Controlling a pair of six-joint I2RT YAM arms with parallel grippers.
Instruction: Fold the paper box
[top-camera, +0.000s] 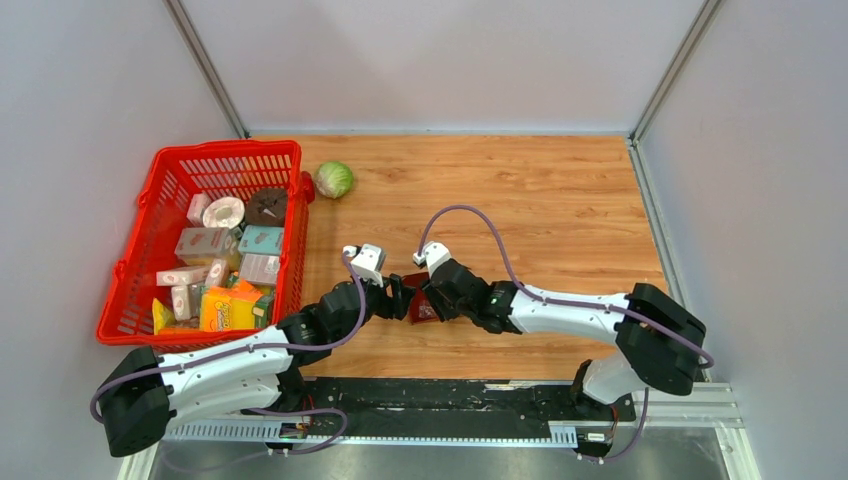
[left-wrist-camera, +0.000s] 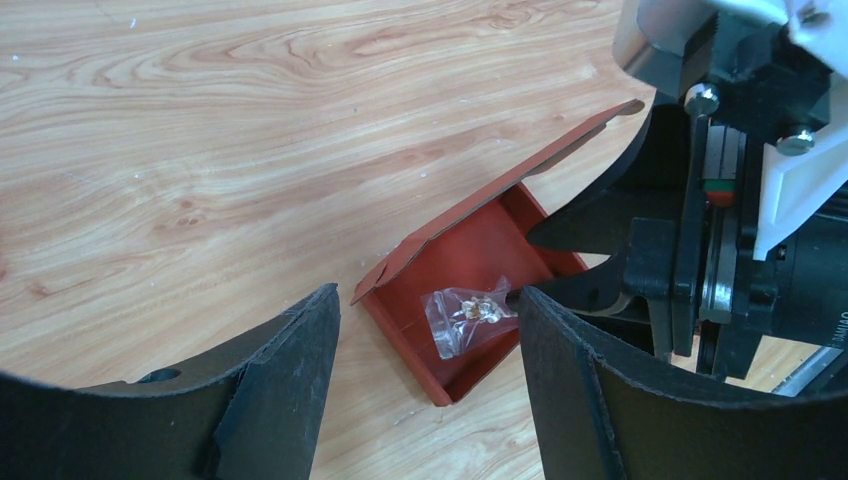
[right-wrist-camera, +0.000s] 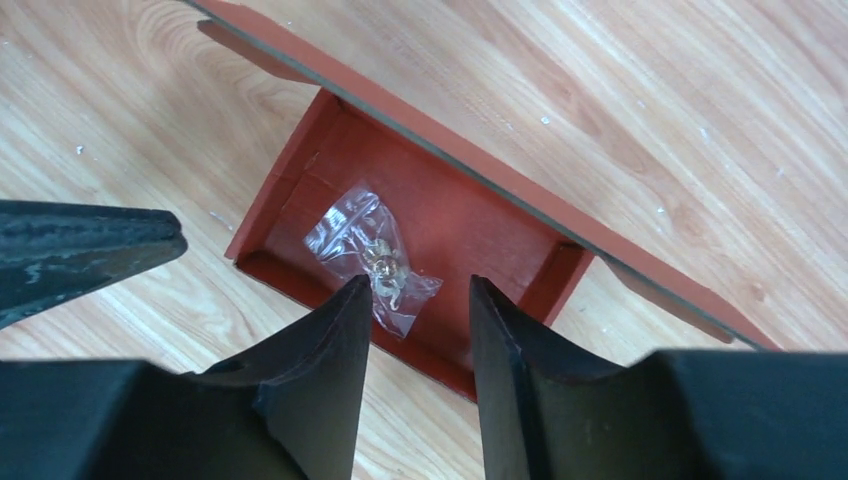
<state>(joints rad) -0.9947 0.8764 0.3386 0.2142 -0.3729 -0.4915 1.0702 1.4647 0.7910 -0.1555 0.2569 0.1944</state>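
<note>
Right claw (right-wrist-camera: 415, 292), wooden tabletop (top-camera: 560, 190) (grey walls (top-camera: 440, 60))

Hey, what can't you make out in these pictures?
- Top view: the box is mostly hidden between the left gripper and right gripper.
- Wrist views: the gold bits in the bag are too small to identify.
- Left wrist: the box's right side is behind the right gripper.
- Right wrist: the near wall is behind the fingers; the lid runs off frame.
</note>
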